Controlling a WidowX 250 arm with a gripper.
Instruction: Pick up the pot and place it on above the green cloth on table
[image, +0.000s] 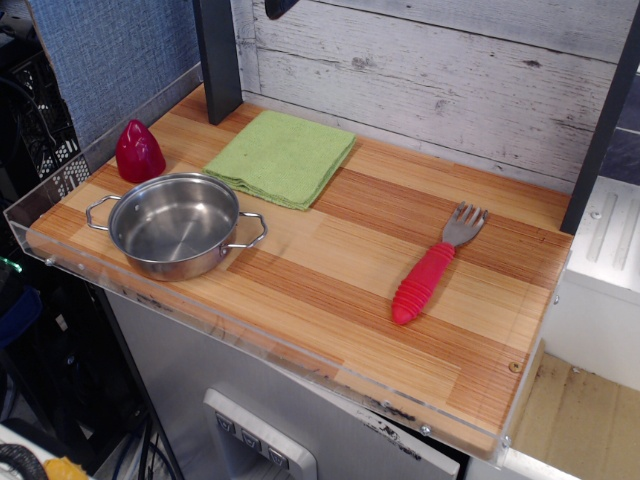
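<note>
Weathered whitewashed planks (430, 60) form the back wall, beside a blue-grey fabric panel (110, 60) at left. Two dark upright posts (217, 55) frame the scene. A grey metal cabinet (200, 370) stands below, with pale flooring (580, 420) at lower right.

Colours on my screen: warm wood, one green, two reds, one bright steel.

I see the table (330, 270) striped in light tan and reddish-brown strips, its rim clear. The pot (176, 224) is mirror-bright silver, greyer inside (it picks up a dull reflection). The green cloth (283, 156) is a light, flat leaf green with a fine towel grain. The cone-shaped object (138, 152) is glossy deep red. The fork (437, 264) has a ribbed bright red handle and grey metal tines. The wall behind shows whitewashed grey planks.
</note>
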